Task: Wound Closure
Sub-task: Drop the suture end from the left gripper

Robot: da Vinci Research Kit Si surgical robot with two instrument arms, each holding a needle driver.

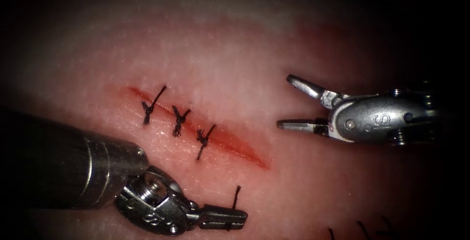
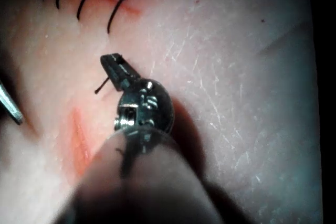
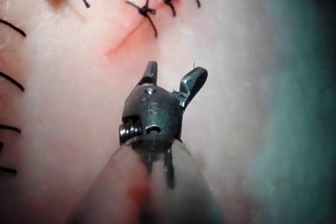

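Left claw (image 1: pixel 223 217): jaws closed flat on a short cut end of thread (image 1: pixel 236 197), which sticks up out of the jaws as a dark, stiff-looking stub. The claw lies low over the tissue (image 1: pixel 235 49), its long axis pointing toward the picture's right, on the near side of the cut (image 1: pixel 230 139).

Right claw (image 1: pixel 289 103): jaws spread wide in a V, holding nothing. It points toward the picture's left, straight at the lower right end of the cut, and stands apart from it.

The cut runs diagonally, from up-left of the left claw down toward the gap between the two claws. Three knotted stitches (image 1: pixel 180 121) cross its upper and middle stretch; the last stretch, nearest the right claw, lies unstitched and red. The right claw is nearer that open end, I judge; the left claw sits just below the third stitch.

No needle that I can make out.

Materials: tissue pale pink, moist, finely pebbled, with red fluid along the cut line. Thread black, braided-looking, knots with short frayed tails. More thread ends (image 1: pixel 360 230) lie past the left claw's tip, at the frame edge. Claws are polished steel, the right one's jaws slim and tapered.
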